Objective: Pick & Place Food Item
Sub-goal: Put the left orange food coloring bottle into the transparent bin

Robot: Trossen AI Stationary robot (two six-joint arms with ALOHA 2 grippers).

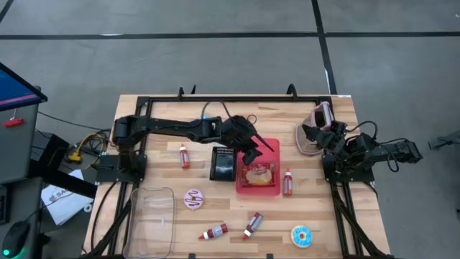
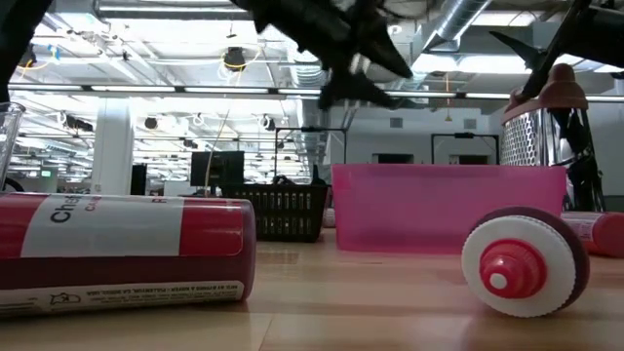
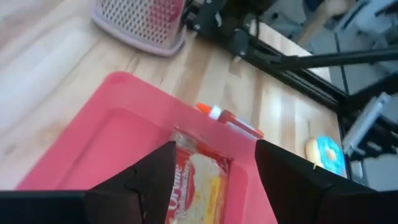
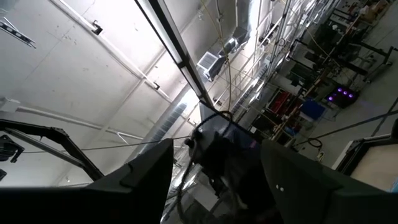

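We see the left gripper (image 1: 256,150) hanging over the glossy pink plastic rectangular tray (image 1: 271,189), fingers spread and empty. The crinkly red-and-yellow wrapped snack (image 1: 257,173) lies inside the tray; the high view and the left wrist view show its shiny film. Far right, the folded right gripper (image 1: 316,133) waits, fingers parted.

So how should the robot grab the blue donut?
Probably from straight above, with the fingers closing across its outer edge. The blue donut lies flat on the table near the front edge, so its sides are low and hard to reach from level. It sits clear of the bottles, leaving room for open fingers on both sides.
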